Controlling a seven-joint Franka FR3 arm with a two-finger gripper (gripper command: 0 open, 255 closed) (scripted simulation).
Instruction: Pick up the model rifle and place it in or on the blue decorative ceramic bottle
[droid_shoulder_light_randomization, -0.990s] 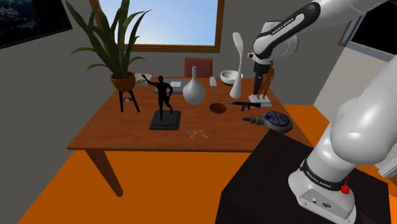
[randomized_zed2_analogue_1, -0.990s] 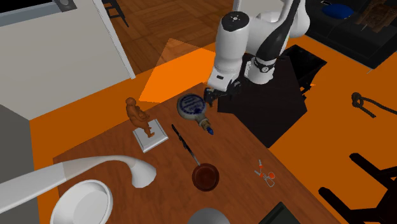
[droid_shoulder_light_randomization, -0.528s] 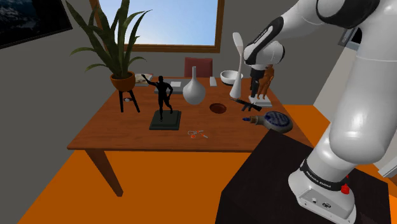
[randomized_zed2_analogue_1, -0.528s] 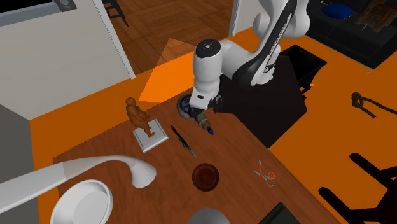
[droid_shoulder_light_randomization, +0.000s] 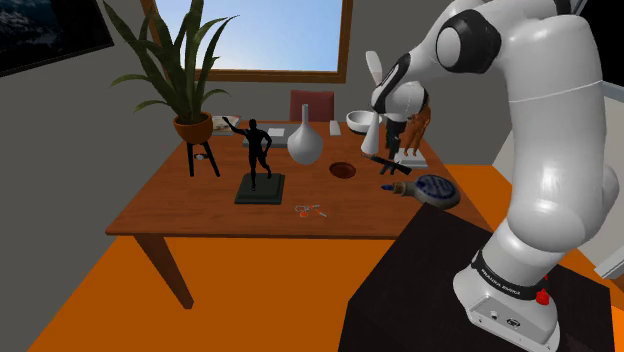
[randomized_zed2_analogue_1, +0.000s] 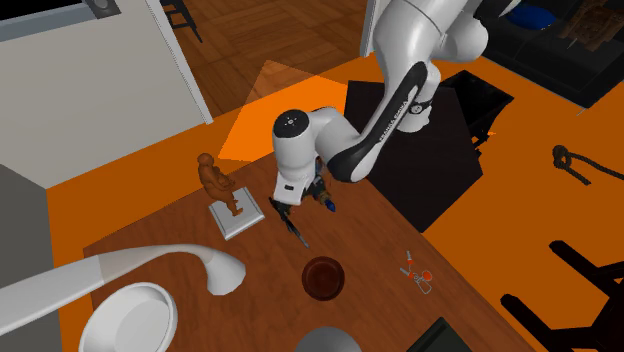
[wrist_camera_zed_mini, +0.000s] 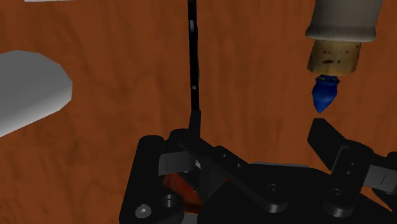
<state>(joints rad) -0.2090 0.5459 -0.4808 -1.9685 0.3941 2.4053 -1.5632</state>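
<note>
the jaws are wide apart and hang low over the brown table (droid_shoulder_light_randomization: 200, 212). nothing is clamped in them. the black model rifle (wrist_camera_zed_mini: 192, 70) stands upright on its narrow edge on the table. its thick end points away from the jaws, and its thin end sits under them, close to one jaw and well away from the other. i cannot tell if it touches the near one.

the blue and white bottle (droid_shoulder_light_randomization: 437, 189) lies on its side at the table's edge by the stand, just beside the rifle. its neck has a cork with a little blue tip (wrist_camera_zed_mini: 324, 92), and that tip is near the other jaw.

from the second exterior view, the rifle lies between a brown figure (randomized_zed2_analogue_1: 213, 183) on a white base and the bottle's tip. a dark round bowl (randomized_zed2_analogue_1: 323, 278) sits near the rifle's thin end.

further along the table stand a white vase (droid_shoulder_light_randomization: 305, 142), a black statue (droid_shoulder_light_randomization: 258, 150) and a plant (droid_shoulder_light_randomization: 185, 70) in a pot, all well apart from the rifle.
</note>
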